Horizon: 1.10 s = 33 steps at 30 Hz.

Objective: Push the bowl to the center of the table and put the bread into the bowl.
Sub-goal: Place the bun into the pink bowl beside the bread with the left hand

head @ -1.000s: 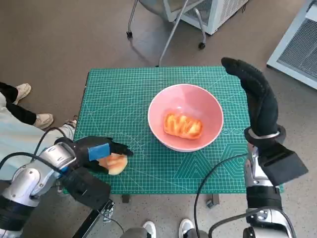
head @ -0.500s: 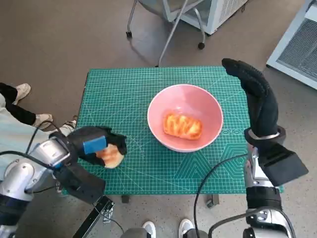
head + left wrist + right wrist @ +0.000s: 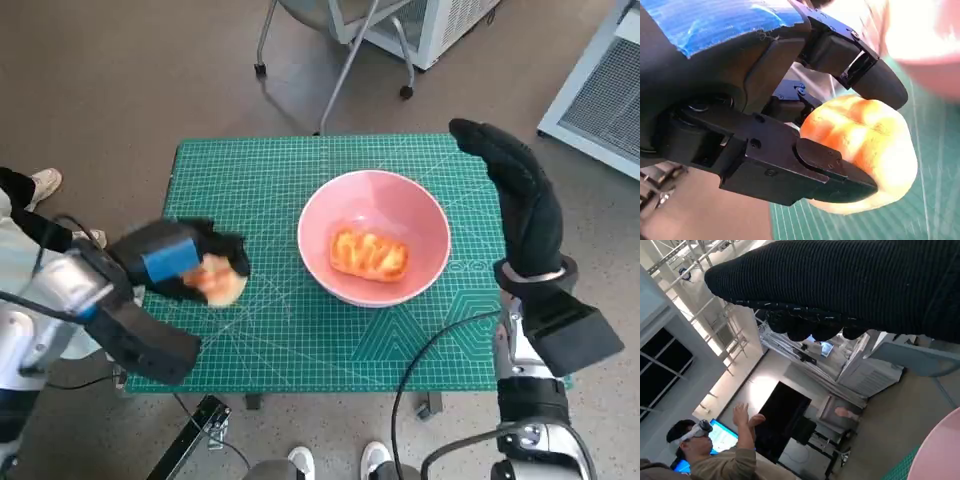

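At lower left of the head view, left hand gripping soft, light bread around its sides, right hand open.

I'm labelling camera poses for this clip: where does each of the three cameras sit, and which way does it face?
Head view: on the head, facing steeply down at the green table; shows both forearms, left hand and right hand.
Left wrist view: behind the left hand, facing along its fingers gripping the bread.
Right wrist view: behind the right hand, facing outward to the room and a person.
Shared: all three catch the pink bowl.
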Motion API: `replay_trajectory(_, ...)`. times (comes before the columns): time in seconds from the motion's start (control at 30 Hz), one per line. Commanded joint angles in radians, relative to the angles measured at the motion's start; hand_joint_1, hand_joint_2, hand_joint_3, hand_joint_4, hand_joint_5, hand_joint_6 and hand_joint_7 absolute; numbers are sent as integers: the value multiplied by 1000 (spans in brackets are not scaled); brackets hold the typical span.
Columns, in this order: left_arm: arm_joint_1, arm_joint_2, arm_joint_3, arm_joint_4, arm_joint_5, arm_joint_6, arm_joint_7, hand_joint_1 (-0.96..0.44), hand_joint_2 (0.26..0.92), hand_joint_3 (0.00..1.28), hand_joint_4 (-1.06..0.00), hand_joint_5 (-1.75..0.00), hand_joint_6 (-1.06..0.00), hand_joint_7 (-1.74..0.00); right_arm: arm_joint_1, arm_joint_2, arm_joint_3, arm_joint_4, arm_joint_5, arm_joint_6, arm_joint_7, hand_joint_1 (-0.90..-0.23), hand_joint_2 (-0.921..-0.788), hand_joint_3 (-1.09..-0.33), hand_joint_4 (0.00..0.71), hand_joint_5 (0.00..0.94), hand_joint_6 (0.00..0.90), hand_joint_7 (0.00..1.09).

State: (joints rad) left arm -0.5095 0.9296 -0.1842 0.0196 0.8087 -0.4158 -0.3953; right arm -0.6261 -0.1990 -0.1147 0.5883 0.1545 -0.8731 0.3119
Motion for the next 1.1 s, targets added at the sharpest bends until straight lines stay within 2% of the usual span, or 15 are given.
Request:
replay_trajectory(0.03, -67, -17, 33, -34, -56, 13, -13, 1, 920, 58, -625, -1102, -719, -1190, 16, -15, -7, 17, 12, 7, 19, -615, -921, -755, 363, 1, 41, 828)
replay_trajectory(0.3, -207, -101, 25, -46, -102, 33, -10, 0, 919, 29, -650, -1120, -757, -1114, 6, -21, -13, 29, 21, 7, 30, -618, -921, -746, 364, 1, 48, 816)
replay_trajectory(0.5, -300, -214, -43, -11, -52, 23, 40, 1, 919, 26, -668, -1072, -749, -1148, 0, -24, -15, 45, 18, -1, 31, -627, -921, -742, 365, 1, 55, 804)
replay_trajectory(0.8, -407, -346, -175, 178, 32, -78, 178, 1, 918, 14, -685, -1002, -779, -1156, 2, -18, -9, 41, -1, -8, 19, -626, -921, -746, 365, 2, 54, 796)
replay_trajectory(1.1, -476, -468, -298, 431, 118, -107, 288, 0, 921, 84, -589, -1122, -704, -1217, -3, -23, -12, 45, 5, -8, 24, -621, -921, -744, 365, 1, 51, 796)
